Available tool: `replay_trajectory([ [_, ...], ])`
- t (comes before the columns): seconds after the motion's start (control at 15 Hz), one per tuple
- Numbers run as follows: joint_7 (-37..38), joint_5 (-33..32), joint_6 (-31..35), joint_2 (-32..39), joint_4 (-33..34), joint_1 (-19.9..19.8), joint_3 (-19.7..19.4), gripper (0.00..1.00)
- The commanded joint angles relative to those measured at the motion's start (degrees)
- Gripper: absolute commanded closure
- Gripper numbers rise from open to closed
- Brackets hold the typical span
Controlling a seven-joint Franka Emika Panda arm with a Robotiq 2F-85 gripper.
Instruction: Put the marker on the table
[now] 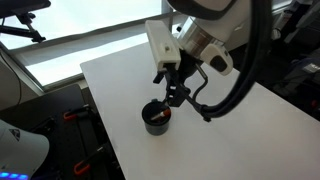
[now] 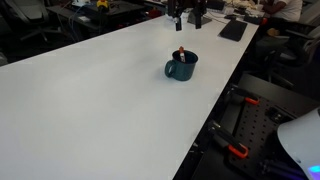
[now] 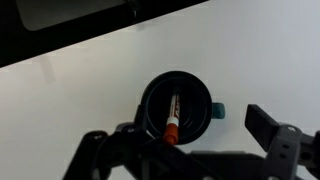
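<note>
My fingers [image 1: 176,96] hang spread and empty just above the dark green cup [image 3: 150,100] on the desk [image 3: 70,95]. The marker [image 3: 173,118] leans inside it, directly below me, its long axis crossing my closing line.

Reddish-orange marker [image 3: 172,118], pale section, leaning inside dark green cup [image 3: 197,105]; cup upright on smooth white table [image 3: 90,75].

Cluttered desks [image 2: 108,8], dark office chairs [image 2: 25,30] behind.
</note>
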Motion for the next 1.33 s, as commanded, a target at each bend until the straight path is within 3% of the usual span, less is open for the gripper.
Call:
replay_trajectory([
  [0.0, 0.06, -0.09, -0.55, 1.00, 1.06, -0.47, 0.46, 0.00],
  [1.27, 0.78, 0.27, -0.88, 8.85, 5.11, -1.90, 0.26, 0.00],
])
